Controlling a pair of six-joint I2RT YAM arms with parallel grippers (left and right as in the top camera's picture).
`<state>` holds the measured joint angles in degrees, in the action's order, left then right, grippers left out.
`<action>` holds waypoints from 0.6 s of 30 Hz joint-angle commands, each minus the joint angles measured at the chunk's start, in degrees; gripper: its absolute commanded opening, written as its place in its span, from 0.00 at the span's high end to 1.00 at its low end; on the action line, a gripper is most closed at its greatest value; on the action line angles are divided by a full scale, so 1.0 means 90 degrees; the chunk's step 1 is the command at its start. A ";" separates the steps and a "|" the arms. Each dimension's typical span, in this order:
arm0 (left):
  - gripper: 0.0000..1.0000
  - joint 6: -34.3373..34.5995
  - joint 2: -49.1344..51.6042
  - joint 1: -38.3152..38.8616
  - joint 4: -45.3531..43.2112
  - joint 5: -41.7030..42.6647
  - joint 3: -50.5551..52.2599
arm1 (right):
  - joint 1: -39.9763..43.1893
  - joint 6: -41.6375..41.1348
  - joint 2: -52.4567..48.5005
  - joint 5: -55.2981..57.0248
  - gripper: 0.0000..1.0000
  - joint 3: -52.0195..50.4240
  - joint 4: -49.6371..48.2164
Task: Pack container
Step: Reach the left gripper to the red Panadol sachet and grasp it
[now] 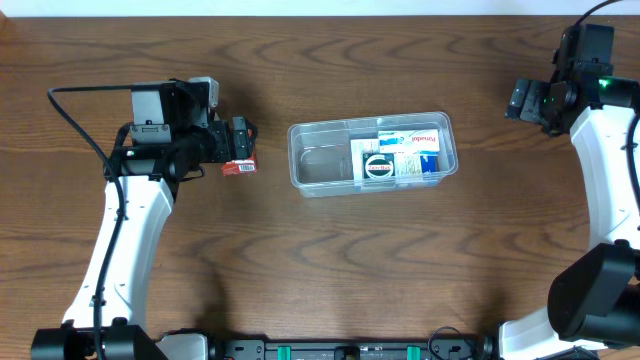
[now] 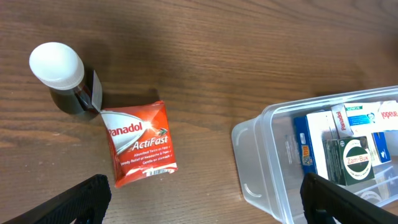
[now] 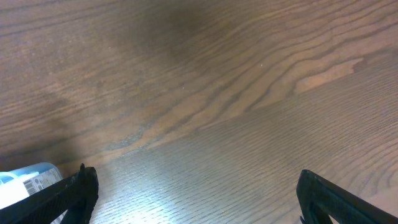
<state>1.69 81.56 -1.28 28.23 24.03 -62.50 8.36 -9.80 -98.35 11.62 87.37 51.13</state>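
The clear container (image 1: 318, 168) lies at the table's middle, with several small medicine boxes (image 1: 400, 155) in its right half. In the left wrist view its left end (image 2: 256, 163) shows at the right. Left of it lies a red Panadol ActiFast box (image 2: 138, 144), next to a dark bottle with a white cap (image 2: 57, 70). My left gripper (image 2: 205, 200) hovers open above the red box (image 1: 238, 168), holding nothing. Off to the far right my right gripper (image 3: 196, 190) is open over bare wood, well away from the container.
A pale blue-white corner (image 3: 28, 179) peeks in at the lower left of the right wrist view. From overhead the left gripper (image 1: 240, 145) covers the bottle. The right gripper (image 1: 520, 100) sits near the table's far right edge.
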 commanded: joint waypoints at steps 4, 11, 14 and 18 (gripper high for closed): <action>0.02 0.0053 0.0034 0.0010 -0.0070 0.0092 -0.0138 | 0.0022 0.0075 0.0080 0.0063 0.01 0.0068 -0.0012; 0.02 0.0041 0.0034 0.0017 0.0155 -0.0197 -0.0138 | 0.0022 0.0075 0.0080 0.0063 0.01 0.0068 -0.0010; 0.02 0.0372 0.0034 0.0078 0.0335 -0.1047 -0.0138 | 0.0022 0.0075 0.0080 0.0063 0.01 0.0068 -0.0010; 0.02 0.0590 0.0036 0.0372 0.0376 -0.1664 -0.0136 | 0.0022 0.0075 0.0080 0.0063 0.01 0.0068 -0.0010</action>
<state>4.51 81.56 -0.01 31.53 15.59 -62.50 8.36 -9.80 -98.35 11.62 87.37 51.13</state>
